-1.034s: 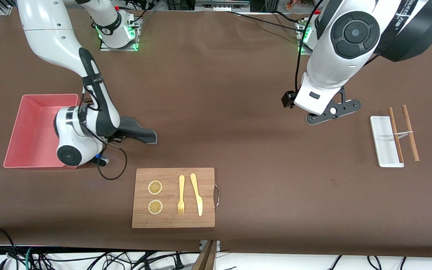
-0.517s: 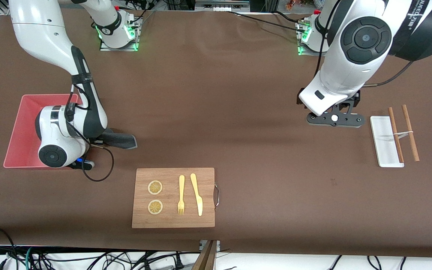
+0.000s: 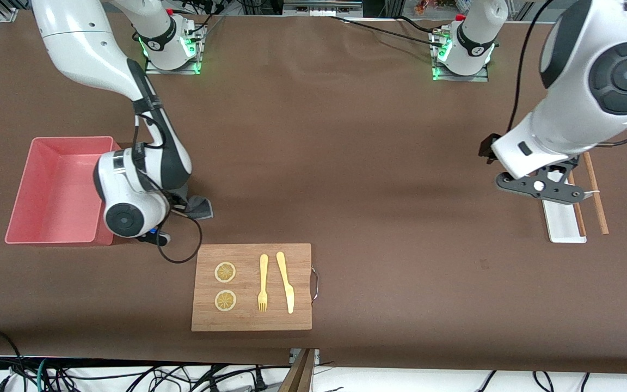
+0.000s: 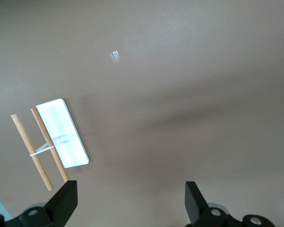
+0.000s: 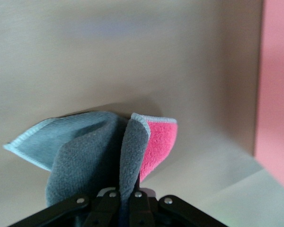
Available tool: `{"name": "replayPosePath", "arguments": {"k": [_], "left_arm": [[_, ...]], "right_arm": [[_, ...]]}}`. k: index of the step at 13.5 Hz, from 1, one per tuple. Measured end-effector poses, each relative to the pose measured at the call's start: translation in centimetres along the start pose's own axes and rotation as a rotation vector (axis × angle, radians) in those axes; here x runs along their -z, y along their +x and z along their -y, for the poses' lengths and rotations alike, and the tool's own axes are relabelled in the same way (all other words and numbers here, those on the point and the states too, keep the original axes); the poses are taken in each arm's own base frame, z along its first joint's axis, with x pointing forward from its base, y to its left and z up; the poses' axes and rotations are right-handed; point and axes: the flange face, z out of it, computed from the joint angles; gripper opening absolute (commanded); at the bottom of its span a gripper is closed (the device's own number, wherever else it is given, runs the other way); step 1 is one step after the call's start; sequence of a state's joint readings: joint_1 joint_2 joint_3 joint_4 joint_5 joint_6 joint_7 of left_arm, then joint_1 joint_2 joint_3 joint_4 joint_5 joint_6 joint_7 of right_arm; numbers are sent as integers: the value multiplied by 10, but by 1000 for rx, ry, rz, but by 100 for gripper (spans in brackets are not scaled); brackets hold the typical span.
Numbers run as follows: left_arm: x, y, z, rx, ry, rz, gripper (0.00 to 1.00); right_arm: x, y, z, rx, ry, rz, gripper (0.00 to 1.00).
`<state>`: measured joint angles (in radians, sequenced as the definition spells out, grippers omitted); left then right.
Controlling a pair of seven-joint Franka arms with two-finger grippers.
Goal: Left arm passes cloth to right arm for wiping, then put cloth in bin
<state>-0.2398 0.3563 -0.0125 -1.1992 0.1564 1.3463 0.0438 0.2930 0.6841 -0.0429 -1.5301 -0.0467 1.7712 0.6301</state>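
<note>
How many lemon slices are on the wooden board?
2. One lemon slice lies on the board beside the fork, at the board's end toward the right arm; the other slice sits just nearer the front camera. None looks hidden.

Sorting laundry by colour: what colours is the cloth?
Grey cloth with a pink face, clearest in the right wrist view.

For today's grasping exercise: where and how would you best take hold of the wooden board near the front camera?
Grip the board by its metal handle, the loop sticking out from the edge toward the left arm's end of the table. Come from above with open fingers across the loop. The board lies flat, so its edges give little to pinch, and its top carries the fork, knife and lemon slices.
</note>
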Motion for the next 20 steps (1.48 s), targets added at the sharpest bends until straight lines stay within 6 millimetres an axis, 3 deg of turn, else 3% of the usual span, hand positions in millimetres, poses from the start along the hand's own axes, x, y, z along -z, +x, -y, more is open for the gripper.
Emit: {"name": "replayPosePath", "arguments": {"k": [6, 8, 11, 13, 15, 20], "left_arm": [[7, -2, 31, -73, -3, -56, 100], [9, -15, 67, -46, -24, -107, 100], [-7, -58, 129, 31, -53, -128, 100], [-16, -78, 154, 19, -58, -130, 100], [-22, -83, 166, -8, -54, -144, 100], [-27, -81, 166, -11, -52, -151, 100]], "right_arm": [[-8, -24, 61, -120, 116, -14, 0], [-10, -35, 80, -149, 144, -15, 0], [-4, -58, 108, -191, 219, 21, 0], [3, -73, 127, -223, 277, 32, 0], [10, -89, 147, -256, 325, 32, 0], [22, -125, 186, -331, 451, 93, 0]]}}
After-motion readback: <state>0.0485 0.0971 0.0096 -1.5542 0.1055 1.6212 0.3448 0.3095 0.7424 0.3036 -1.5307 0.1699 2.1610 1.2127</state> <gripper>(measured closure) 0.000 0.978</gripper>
